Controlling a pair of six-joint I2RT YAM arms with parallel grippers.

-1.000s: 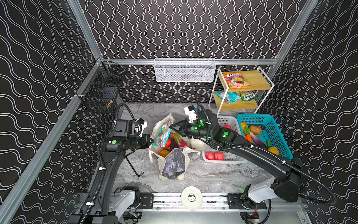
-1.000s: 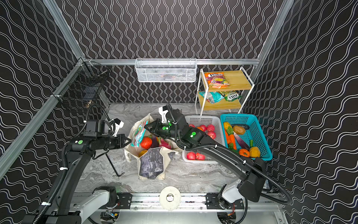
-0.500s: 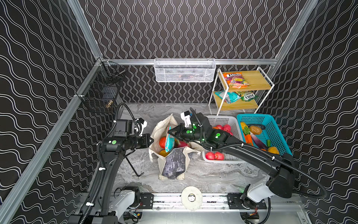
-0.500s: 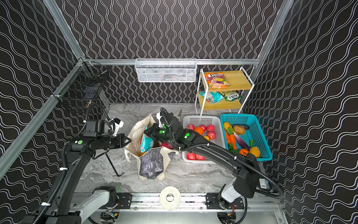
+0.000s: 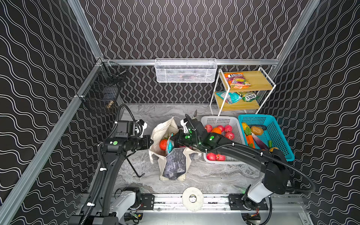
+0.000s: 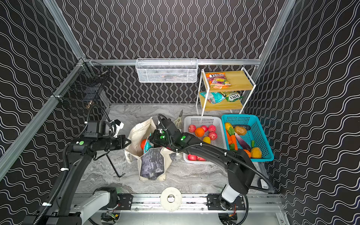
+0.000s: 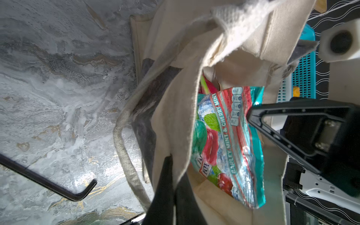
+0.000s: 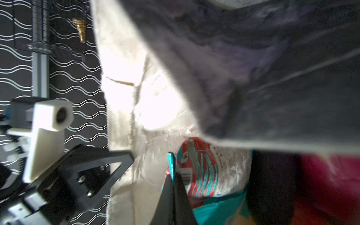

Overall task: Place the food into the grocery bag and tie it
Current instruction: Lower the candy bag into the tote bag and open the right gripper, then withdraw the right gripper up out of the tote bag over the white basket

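— Grocery bag (image 5: 175,163) (image 6: 153,163): where does it stand?

— Upright on the marbled tabletop (image 5: 214,175) (image 6: 194,175), near the middle and just left of the white basket (image 5: 220,119) (image 6: 202,118). Its dark marbled panel faces the near edge, and its mouth gapes upward.

— What has hold of the mouth?

— The left gripper (image 5: 151,143) (image 6: 128,142) (image 7: 175,175) reaches in from the left. Its fingers are pressed together on the bag's left rim. In the left wrist view the cream canvas edge runs between the two black fingers.

— And the right gripper (image 5: 172,138) (image 6: 151,139) (image 7: 250,115) (image 8: 173,175)?

— It comes across from the right, over the white basket, to the bag's mouth. Its fingers are pinched on the edge of a teal and red snack packet (image 5: 170,145) (image 6: 147,145) (image 7: 224,146) (image 8: 204,169) printed with cherries and mint leaves.

— Where is the packet?

— It stands on edge inside the mouth, between the canvas walls. A tomato (image 5: 163,144) (image 6: 143,144) lies just left of it in the bag. A pink fruit (image 8: 331,175) shows beside it, too blurred to name.

— Anything else around?

— Apples (image 5: 208,128) (image 6: 191,128) and an orange (image 5: 216,131) (image 6: 199,132) sit in the white basket. The teal basket (image 5: 255,117) (image 6: 237,116) stands just beside it on the right. A black hex key (image 5: 133,167) (image 6: 113,165) (image 7: 48,183) lies on the tabletop left of the bag, below the left arm. One cream handle (image 7: 124,152) droops down the bag's side to the tabletop.
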